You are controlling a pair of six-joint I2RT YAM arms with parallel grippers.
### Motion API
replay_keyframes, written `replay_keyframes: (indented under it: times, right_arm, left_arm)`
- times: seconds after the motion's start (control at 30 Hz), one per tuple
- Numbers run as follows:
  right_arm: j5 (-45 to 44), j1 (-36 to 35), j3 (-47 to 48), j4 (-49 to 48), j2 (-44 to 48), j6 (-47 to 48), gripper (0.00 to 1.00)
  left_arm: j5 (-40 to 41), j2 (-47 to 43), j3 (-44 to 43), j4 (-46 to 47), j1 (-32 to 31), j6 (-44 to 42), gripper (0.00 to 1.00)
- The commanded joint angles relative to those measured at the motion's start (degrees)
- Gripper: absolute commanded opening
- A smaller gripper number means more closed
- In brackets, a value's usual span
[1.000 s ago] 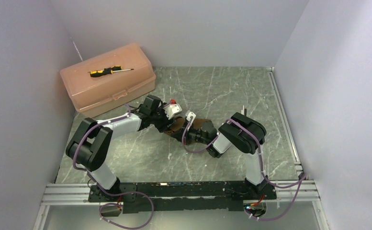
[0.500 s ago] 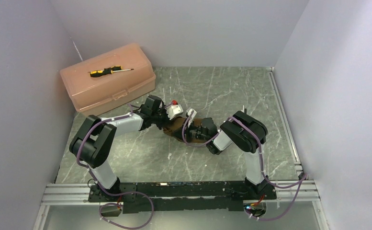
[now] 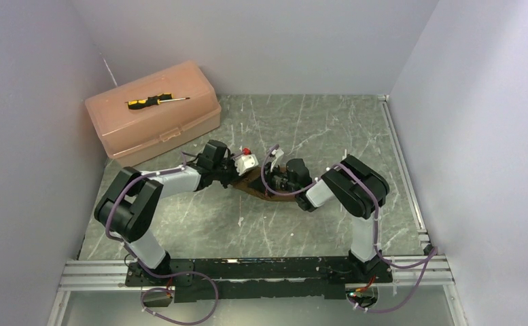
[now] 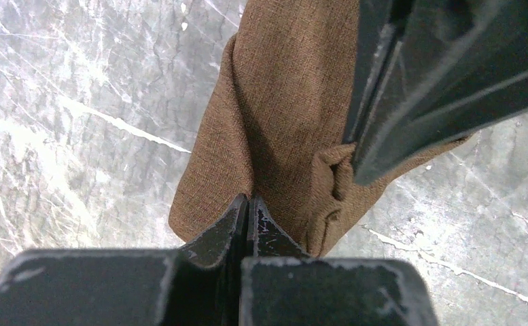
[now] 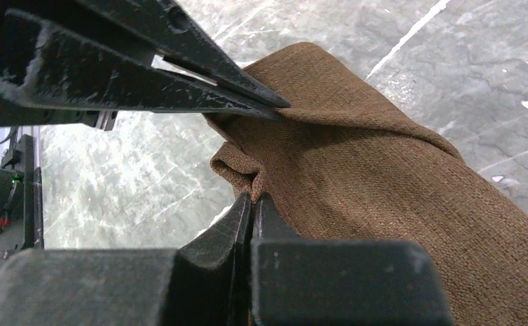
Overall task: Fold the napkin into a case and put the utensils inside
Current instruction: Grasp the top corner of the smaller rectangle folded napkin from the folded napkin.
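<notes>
Scene: two arms meet over a marbled grey-green table (image 3: 329, 136), seen from above and behind their bases.
Napkin: the brown napkin (image 3: 255, 183) lies near the table's centre as a long, narrow, rumpled strip, most of it hidden under the two wrists in the overhead view.
Left gripper: the left gripper (image 4: 248, 204) has its jaws pressed together on a fold of the cloth at the strip's near edge in the left wrist view; the fabric rises from the pinch toward 12 o'clock.
Right gripper: the right gripper (image 5: 252, 198) is likewise closed, its tips nipping a small bunched corner of the napkin (image 5: 356, 163), with the weave spreading away toward 3 o'clock.
Meeting point: in each wrist view the other arm's dark fingers reach in from the top, touching the cloth just beside the pinch.
Pink box: a translucent pink box (image 3: 179, 122) sits at 10 o'clock from the napkin, against the left wall, well apart from the cloth.
Screwdriver: a yellow-and-black-handled screwdriver (image 3: 153, 101) rests on the box lid, tip toward 3 o'clock.
Utensils: cannot tell; a thin, light object, perhaps one of them, shows partly from behind the right arm in the overhead view.
</notes>
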State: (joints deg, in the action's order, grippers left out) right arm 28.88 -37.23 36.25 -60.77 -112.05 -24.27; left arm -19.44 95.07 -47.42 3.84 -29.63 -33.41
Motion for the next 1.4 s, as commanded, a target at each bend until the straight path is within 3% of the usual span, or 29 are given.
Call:
replay_keyframes:
  times: [0.0, 0.43, 0.7, 1.37]
  right_arm:
    - [-0.23, 1.21, 2.09, 2.59, 1.08, -2.69, 0.00]
    - [3.74, 4.68, 8.27, 10.57, -1.88, -9.94, 0.00]
    - [9.35, 5.50, 16.03, 25.34, -4.24, -9.54, 0.00]
    - [12.67, 7.25, 27.57, 54.38, -11.60, -8.43, 0.00]
  left_arm:
    - [-1.10, -2.81, 1.24, 3.20, -0.42, -1.47, 0.03]
    - [-1.73, -4.58, 2.79, 5.81, -0.76, 1.07, 0.03]
    - [-0.31, -5.48, 4.14, 8.87, -1.27, 0.26, 0.03]
    - [-0.54, -6.96, 9.15, 18.10, -3.09, -7.92, 0.03]
